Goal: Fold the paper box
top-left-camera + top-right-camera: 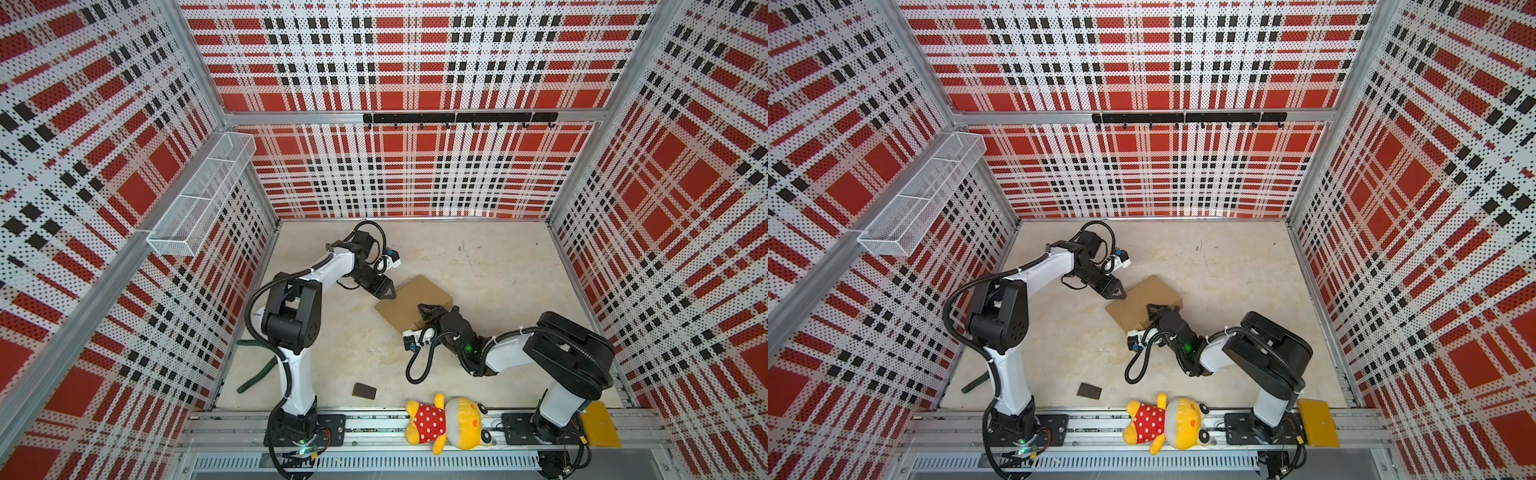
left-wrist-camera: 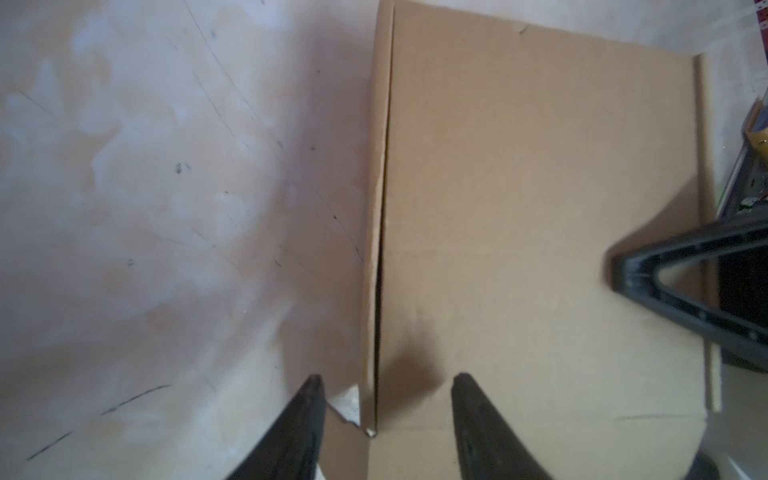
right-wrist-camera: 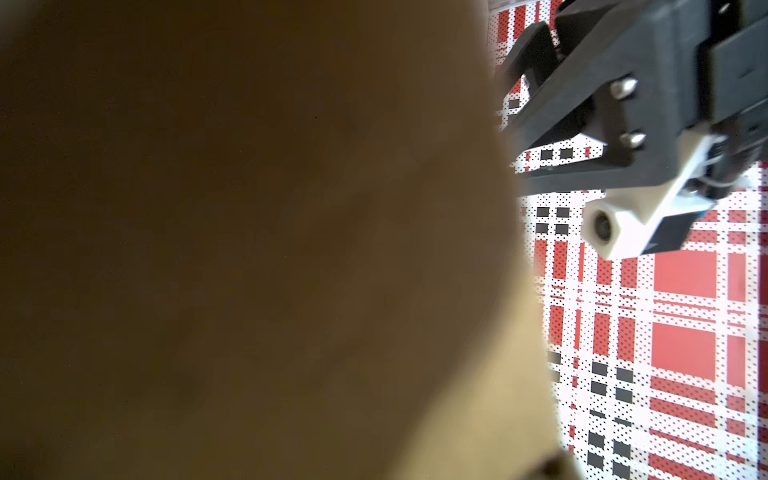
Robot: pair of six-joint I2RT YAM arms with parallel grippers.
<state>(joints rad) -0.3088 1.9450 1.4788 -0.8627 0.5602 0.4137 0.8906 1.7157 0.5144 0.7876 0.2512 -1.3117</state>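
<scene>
**A:** How much of the folding is judged to be done?

**B:** Nearest, a toy (image 1: pixel 449 424) and a dark block (image 1: pixel 364 390) are seen at the front, well apart from the work. Neither is counted as part of the job. Further in, the box (image 1: pixel 415 298) is found lying in the middle of the surface (image 1: pixel 498 270). It is already closed into a shallow rectangle, with its top panel laid flat.

**A:** Is it gripped?

**B:** The right hand (image 1: pixel 428 311) is placed at the box's near edge, above a paler piece of cardboard. It is about half spread, but whether anything is pinched cannot be told. Its wrist view is filled with blurred cardboard close to the lens.

**A:** And beyond that?

**B:** At the box's far-left corner the left hand (image 2: pixel 384 378) is seen spread. One finger is over the top panel and the other is outside the box's edge, and nothing is pinched. Contact with the cardboard cannot be made out.

**A:** What is left, then?

**B:** The walls are judged to be folded up and the top brought down. In the left wrist view a thin dark slit is shown between the top panel and the narrow strip beside it, so the closure is judged not fully seated. Pressing down and tucking are thought to remain, perhaps also at the near edge, if the paler piece there is a loose flap.
</scene>
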